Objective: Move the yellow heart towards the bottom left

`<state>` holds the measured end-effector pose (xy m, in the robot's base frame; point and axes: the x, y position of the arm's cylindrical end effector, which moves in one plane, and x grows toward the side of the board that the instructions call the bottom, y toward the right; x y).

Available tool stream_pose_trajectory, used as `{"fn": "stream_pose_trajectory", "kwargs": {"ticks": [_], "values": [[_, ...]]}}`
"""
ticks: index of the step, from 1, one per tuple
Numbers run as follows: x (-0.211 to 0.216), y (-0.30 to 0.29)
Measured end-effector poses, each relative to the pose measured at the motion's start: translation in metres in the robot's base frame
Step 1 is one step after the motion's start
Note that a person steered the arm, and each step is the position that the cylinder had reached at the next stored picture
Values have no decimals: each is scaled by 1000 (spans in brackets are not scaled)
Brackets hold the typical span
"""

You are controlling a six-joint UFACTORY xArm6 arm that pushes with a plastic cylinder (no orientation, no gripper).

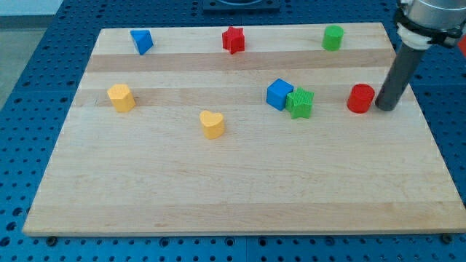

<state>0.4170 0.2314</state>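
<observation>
The yellow heart (212, 124) lies on the wooden board (240, 189), a little left of the middle. My tip (384, 109) is at the view's right, just right of the red cylinder (360, 98), close to it. The tip is far to the right of the yellow heart, with the blue cube (279, 94) and the green star (299, 103) in between.
A yellow block (121, 97) sits at the left. A blue triangular block (141, 41), a red star (233, 39) and a green cylinder (333, 37) line the top edge. The blue cube and green star touch each other.
</observation>
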Motion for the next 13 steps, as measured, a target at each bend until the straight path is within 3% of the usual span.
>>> {"fn": "stream_pose_trajectory", "kwargs": {"ticks": [4,6,9,11,13], "values": [[-8,-24],[44,-21],[60,-153],[27,-241],[21,-318]]}}
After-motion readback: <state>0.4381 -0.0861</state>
